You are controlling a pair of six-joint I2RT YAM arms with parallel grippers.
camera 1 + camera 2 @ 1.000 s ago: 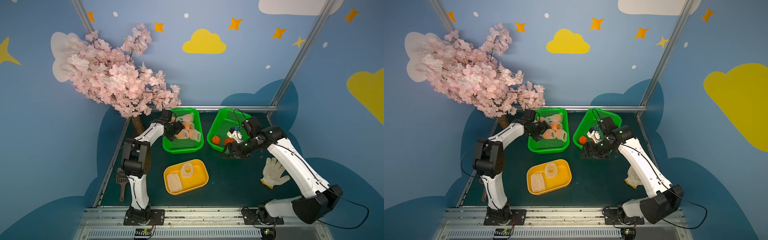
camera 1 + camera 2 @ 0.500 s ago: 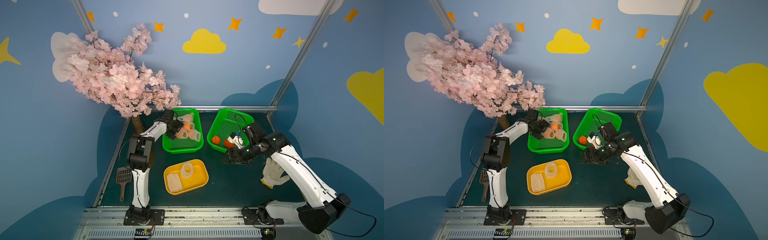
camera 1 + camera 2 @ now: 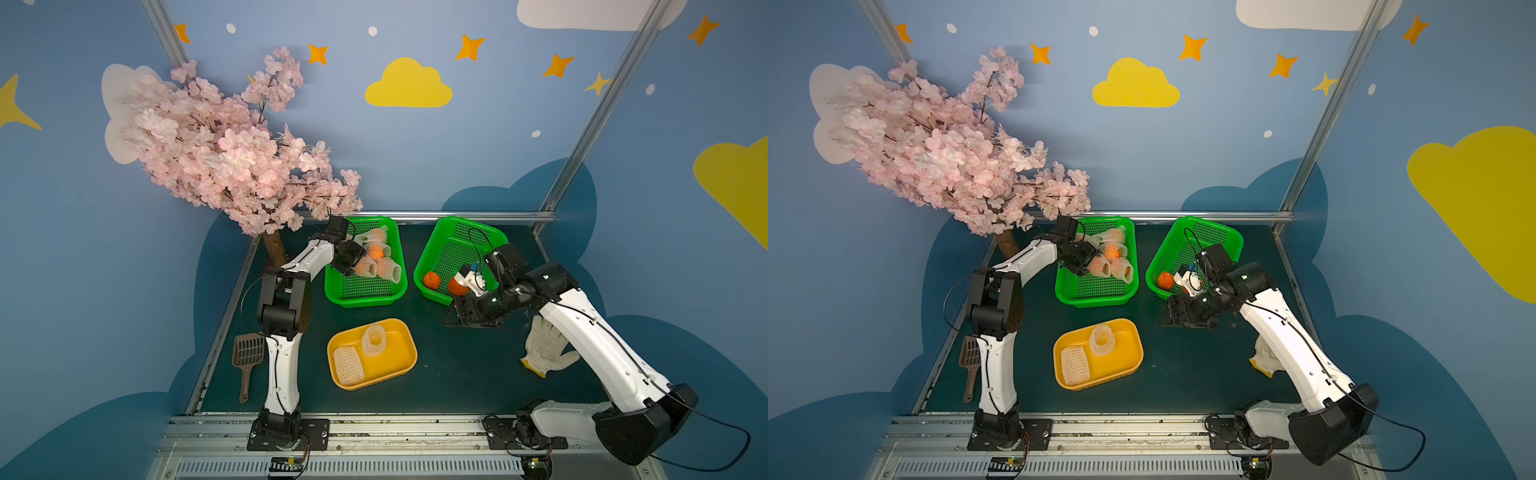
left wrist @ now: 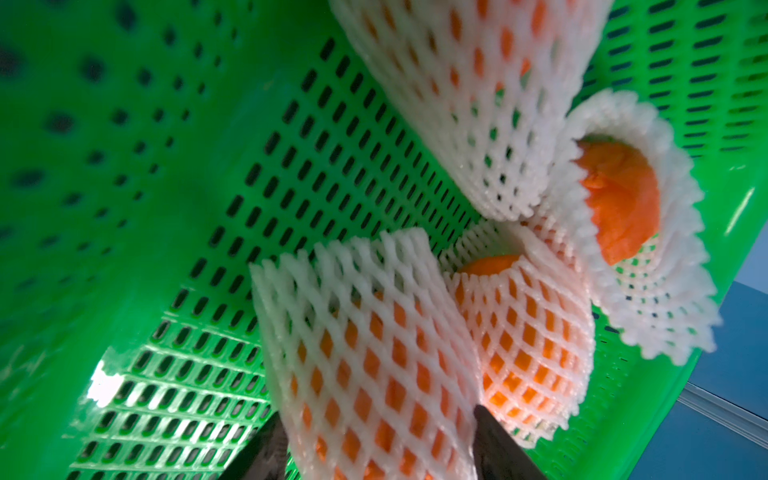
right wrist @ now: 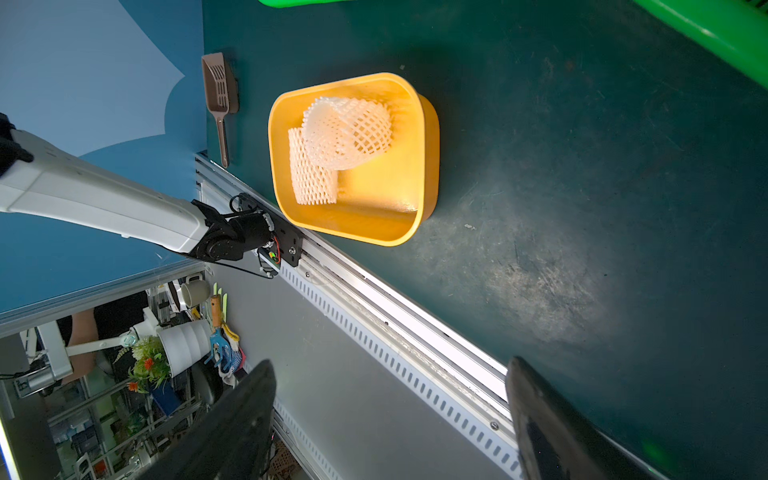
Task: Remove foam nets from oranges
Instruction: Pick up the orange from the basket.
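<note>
The blue walls [image 3: 415, 166] have yellow clouds and stars painted on them; the tabletop [image 3: 457, 374] is dark green; a pink blossom tree [image 3: 232, 158] stands at its far left corner.

2 green baskets sit side by side at the back. In the left basket [image 3: 365, 297] lie oranges [image 3: 376, 257] wrapped in white foam nets [image 3: 386, 268]; the left wrist view shows 4 of them bunched together. The left gripper [image 3: 353, 262] reaches into this basket; in the left wrist view the left gripper [image 4: 376, 417] has 1 dark finger on each side of a wrapped orange [image 4: 374, 353], right at the net's edges; I cannot tell if it is squeezing the net or only next to it.

The right basket [image 3: 453, 237] is turned at an angle; 2 bare oranges lie at its near end, 1 in plain sight [image 3: 432, 279] and 1 partly hidden [image 3: 455, 286] behind the right arm.

The right gripper [image 3: 451, 318] hangs over the tabletop just in front of that basket; in the right wrist view its jaws are spread wide with nothing in them [image 5: 390, 399].

A yellow tray [image 3: 399, 353] sits near the front, between the arms; 2 empty nets are in it, 1 lying flat [image 3: 348, 365] and 1 standing round [image 3: 374, 338].

A white glove [image 3: 544, 349] lies on the tabletop by the right arm; a brown scoop [image 3: 248, 353] lies by the left arm.
</note>
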